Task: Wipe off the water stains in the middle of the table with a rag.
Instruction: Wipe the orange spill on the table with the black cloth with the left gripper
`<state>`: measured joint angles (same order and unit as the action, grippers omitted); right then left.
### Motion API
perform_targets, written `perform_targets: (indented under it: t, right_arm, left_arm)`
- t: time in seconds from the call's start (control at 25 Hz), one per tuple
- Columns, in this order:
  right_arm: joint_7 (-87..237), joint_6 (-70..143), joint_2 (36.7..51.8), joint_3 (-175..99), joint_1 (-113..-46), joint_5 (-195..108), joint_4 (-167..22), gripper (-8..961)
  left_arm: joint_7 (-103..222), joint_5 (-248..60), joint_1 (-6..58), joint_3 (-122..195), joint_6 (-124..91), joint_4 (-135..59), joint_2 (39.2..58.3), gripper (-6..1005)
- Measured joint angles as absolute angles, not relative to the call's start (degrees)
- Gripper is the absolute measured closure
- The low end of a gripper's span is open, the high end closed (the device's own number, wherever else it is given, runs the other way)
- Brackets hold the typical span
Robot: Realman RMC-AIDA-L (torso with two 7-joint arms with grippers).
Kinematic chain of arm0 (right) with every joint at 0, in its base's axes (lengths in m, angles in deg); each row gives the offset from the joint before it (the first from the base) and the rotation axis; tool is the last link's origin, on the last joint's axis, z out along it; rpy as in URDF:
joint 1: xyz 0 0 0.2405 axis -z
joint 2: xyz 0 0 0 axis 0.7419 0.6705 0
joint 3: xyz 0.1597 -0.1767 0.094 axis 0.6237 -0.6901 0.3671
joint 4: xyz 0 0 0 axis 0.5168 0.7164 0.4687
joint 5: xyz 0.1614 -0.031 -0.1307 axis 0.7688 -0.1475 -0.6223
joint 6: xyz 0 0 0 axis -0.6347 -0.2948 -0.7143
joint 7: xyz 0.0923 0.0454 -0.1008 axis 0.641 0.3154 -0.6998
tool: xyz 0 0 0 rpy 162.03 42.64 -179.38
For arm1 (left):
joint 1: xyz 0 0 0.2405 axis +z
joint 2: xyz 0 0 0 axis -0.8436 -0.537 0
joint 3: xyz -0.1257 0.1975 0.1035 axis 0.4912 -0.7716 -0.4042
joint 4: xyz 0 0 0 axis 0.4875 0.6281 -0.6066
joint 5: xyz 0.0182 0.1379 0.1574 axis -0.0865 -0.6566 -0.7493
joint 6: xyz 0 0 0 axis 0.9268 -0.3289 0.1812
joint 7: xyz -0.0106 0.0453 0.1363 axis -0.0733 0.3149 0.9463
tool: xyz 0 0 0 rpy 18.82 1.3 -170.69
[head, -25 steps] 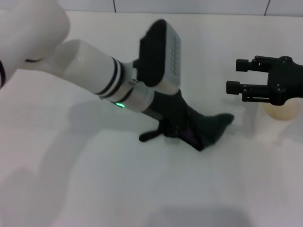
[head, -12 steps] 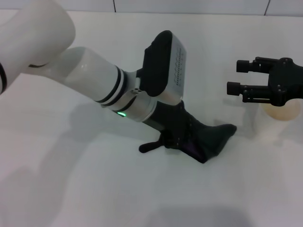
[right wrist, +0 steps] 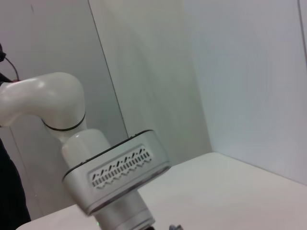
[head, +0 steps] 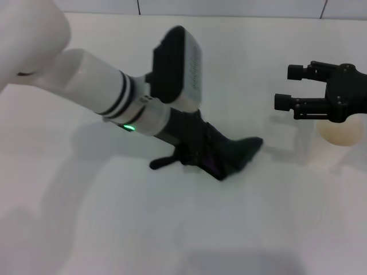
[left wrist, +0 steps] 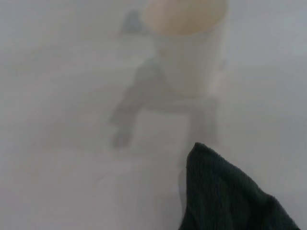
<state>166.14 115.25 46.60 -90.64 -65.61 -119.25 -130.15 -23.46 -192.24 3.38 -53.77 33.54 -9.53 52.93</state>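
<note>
My left gripper [head: 211, 158] is pressed down on the white table [head: 172, 229] in the middle of the head view, shut on the dark green-black rag [head: 241, 150]. The rag spreads out to the right of the fingers, and a thin tail [head: 161, 163] pokes out to the left. One corner of the rag [left wrist: 225, 196] shows in the left wrist view. The water stains are not visible; the rag and arm cover that spot. At the right edge, my right gripper [head: 288, 87] hovers open and empty, apart from the rag.
A white paper cup [head: 341, 133] stands at the right, just under the right gripper, and also shows in the left wrist view [left wrist: 187, 43]. Dark seam lines [head: 137, 7] run along the table's far edge. My left wrist housing [right wrist: 115, 177] shows in the right wrist view.
The left gripper slid the rag a little to the left. The right gripper has stayed in place.
</note>
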Motion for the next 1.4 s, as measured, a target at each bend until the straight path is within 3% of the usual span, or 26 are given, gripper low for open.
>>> perform_targets:
  t: [0.08, 0.8, 1.4]
  right_arm:
    - [166.14, 115.27, 46.60, -90.69, -65.66, -119.25, -130.20, 95]
    - [166.16, 115.36, 46.58, -90.53, -65.21, -119.05, -130.41, 103]
    - [166.16, 115.43, 46.58, -91.07, -65.25, -118.89, -130.36, 104]
  left_arm:
    - [-23.46, -194.74, 3.79, -50.74, 33.70, -9.57, 52.86, 932]
    - [-26.14, -210.16, 4.11, -38.81, 33.22, -8.39, 52.29, 921]
    - [-21.56, -199.09, 2.20, -46.60, 33.81, -9.02, 53.40, 910]
